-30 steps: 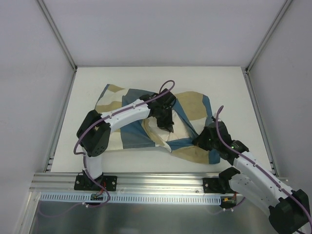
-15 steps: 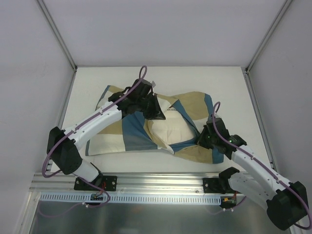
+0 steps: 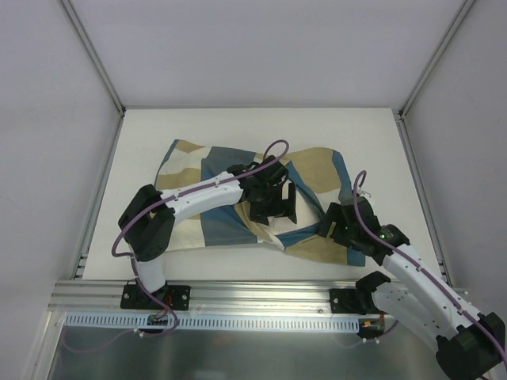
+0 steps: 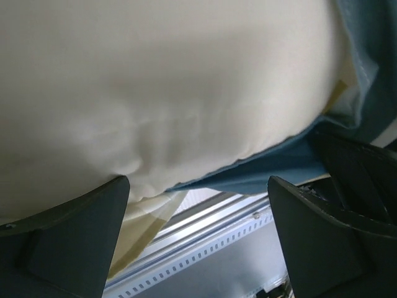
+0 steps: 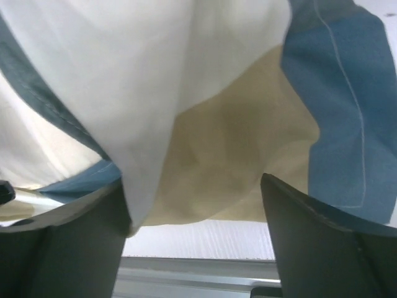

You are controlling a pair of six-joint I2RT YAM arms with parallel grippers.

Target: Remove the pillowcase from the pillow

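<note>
We see both pincers released, their jaws spread wide and clamped on nothing.

From above, the left gripper (image 3: 277, 209) hangs low over the middle of the pillowcase (image 3: 198, 214), which lies spread and rumpled across the white table (image 3: 142, 134), its blue, tan and cream blocks running from the left side to near the right arm. In the left wrist view the two dark fingers (image 4: 68, 242) stand far apart at the bottom corners of the picture. The plain cream pillow (image 4: 167, 93) bulges between and above them, and a blue hem of the pillowcase (image 4: 260, 174) runs along its lower edge. The left-hand finger lies right up against the cream fabric. We cannot tell whether the other one touches the blue cloth.

The right gripper (image 3: 333, 226) sits at the near right corner of the pillowcase, close to the table's front edge. Its own camera shows its fingers (image 5: 322, 242) equally wide apart, with a tan block (image 5: 236, 155), a blue block (image 5: 335, 112) and a fold of white cloth (image 5: 155, 74) hanging between and above them, not pinched. The white fold brushes the inner edge of the left-hand finger.

The pillow lies mostly inside the case, near the table's middle. From above, the left gripper and the checked cloth hide most of it.
</note>
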